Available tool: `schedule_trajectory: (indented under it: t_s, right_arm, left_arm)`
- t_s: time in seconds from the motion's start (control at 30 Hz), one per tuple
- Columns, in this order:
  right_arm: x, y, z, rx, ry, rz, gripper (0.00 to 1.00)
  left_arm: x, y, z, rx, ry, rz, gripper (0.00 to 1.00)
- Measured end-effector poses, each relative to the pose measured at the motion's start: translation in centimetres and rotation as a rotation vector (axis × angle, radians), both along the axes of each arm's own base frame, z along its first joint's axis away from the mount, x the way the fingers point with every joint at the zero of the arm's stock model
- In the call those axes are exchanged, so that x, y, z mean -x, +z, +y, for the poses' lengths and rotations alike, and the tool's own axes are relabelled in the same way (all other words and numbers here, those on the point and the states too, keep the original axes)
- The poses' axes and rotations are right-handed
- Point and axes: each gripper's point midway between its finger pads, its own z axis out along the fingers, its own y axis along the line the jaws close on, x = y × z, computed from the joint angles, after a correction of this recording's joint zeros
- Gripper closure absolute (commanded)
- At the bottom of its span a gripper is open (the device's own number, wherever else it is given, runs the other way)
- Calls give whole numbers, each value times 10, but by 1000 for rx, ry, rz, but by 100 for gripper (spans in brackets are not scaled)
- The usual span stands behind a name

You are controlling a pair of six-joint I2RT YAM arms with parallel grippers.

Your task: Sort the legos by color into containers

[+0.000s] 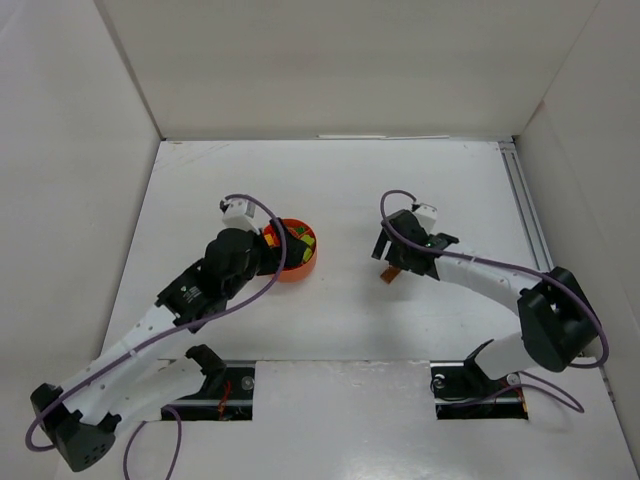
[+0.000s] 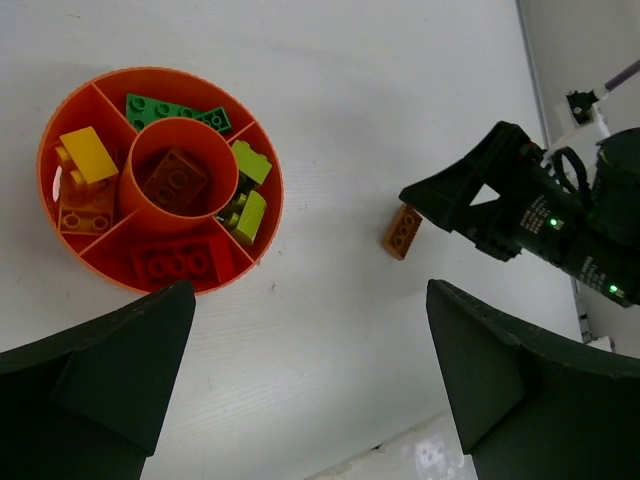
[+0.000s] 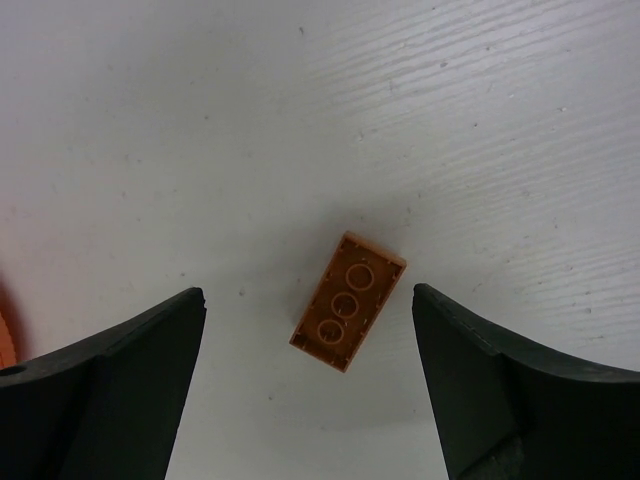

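- Progress check from my seat: it looks nearly done to me. The bowl (image 2: 262, 150) is already loaded and split by colour.
- Going round the bowl in the left wrist view: green bricks (image 2: 175, 110) at 12 o'clock, lime bricks (image 2: 250, 215) at 3, a red brick (image 2: 180, 262) at 6, and a yellow brick (image 2: 88, 155) sharing the 9 o'clock section with some orange ones. A brown brick (image 2: 175, 180) sits in the raised centre cup.
- The only loose piece I can spot is one orange brick (image 3: 348, 302), lying flat on the table (image 1: 400, 190) studs down. It's out at 3 o'clock from the bowl and well apart from it.
- The right gripper (image 3: 307, 293) hangs right over that brick. Its jaws are apart, one finger at 9 o'clock of the brick and one at 3, and neither touches it. So nothing is grabbed yet.
- The left gripper (image 2: 310, 300) is spread wide too and holds nothing. It's moving above the table just at 6 o'clock of the bowl in its own camera.
- What's left, as I read it: pinch the orange brick, carry it over, and drop it in the 9 o'clock section with the other orange ones.
- The brick sits skewed between the fingers, so I'd guess it twists a bit when they squeeze.
- I only see this one bowl, so I can't tell whether other containers come into it.
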Motion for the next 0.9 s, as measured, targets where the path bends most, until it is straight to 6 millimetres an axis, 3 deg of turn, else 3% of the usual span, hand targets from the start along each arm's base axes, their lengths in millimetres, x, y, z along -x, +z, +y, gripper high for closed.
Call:
schedule_trajectory:
  t_s: [0.13,0.33,0.4,0.53,0.67,0.9]
  right_arm:
    - [-5,-6,-4,1,-70,-2,17]
    - [-6,-44,-6,55,-130,77,20]
    - [-8,-42,-5,44,-143,71,26]
    - [-9,-43,-5,39,-164,68,50]
    - [-9,-44,-5,33,-177,68,66]
    - [-8,-43,-4,85,-126,52,78]
  left_arm:
    - [13,15,9,40,-8,-32,0]
    - [22,15,17,34,-8,-31,0]
    - [23,12,18,23,-9,-22,0]
    - [24,9,19,12,-9,-10,0]
    - [25,8,20,9,-9,-7,0]
    - [24,7,22,1,1,-6,0]
